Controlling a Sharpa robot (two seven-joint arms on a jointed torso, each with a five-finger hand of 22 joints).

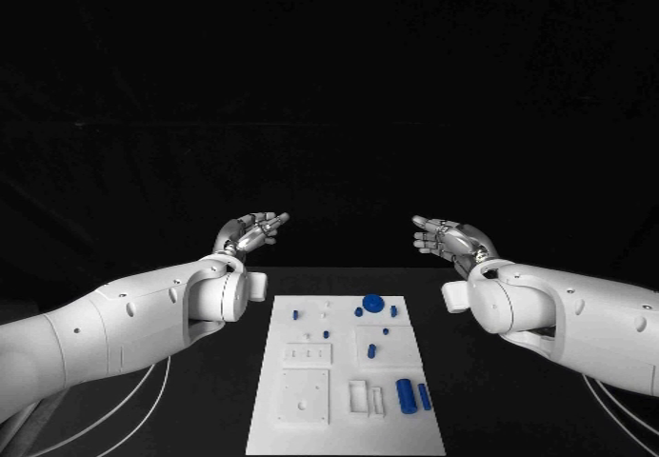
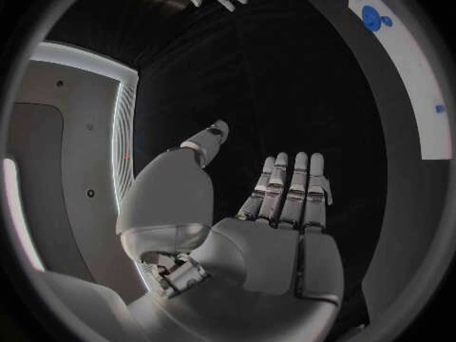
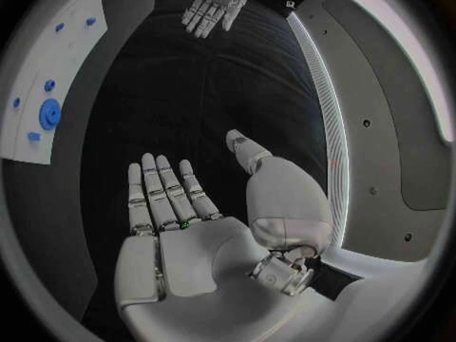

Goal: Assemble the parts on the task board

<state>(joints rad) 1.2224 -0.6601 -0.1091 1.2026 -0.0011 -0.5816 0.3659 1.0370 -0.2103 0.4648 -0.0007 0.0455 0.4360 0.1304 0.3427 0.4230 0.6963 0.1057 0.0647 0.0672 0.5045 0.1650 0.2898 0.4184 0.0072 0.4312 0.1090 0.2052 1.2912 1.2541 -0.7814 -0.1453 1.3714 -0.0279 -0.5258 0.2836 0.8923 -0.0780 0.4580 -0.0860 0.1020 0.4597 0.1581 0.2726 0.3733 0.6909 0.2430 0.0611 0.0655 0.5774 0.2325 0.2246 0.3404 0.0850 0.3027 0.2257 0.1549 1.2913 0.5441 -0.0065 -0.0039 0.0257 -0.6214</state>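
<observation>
The black surface (image 1: 206, 400) carries one thing directly: the white task board (image 1: 309, 433), a long plate lying flat in its middle, its short near edge toward the robot. Dark surface shows on both long sides of the board and beyond its far end. Thin white cables (image 1: 137, 400) trail across its near corners.

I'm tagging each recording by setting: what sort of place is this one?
Probably a robotics lab test bench rather than a home or factory. A white task board with small blue parts lies on a black table against a dark backdrop, with the left hand and right hand open above it.
</observation>
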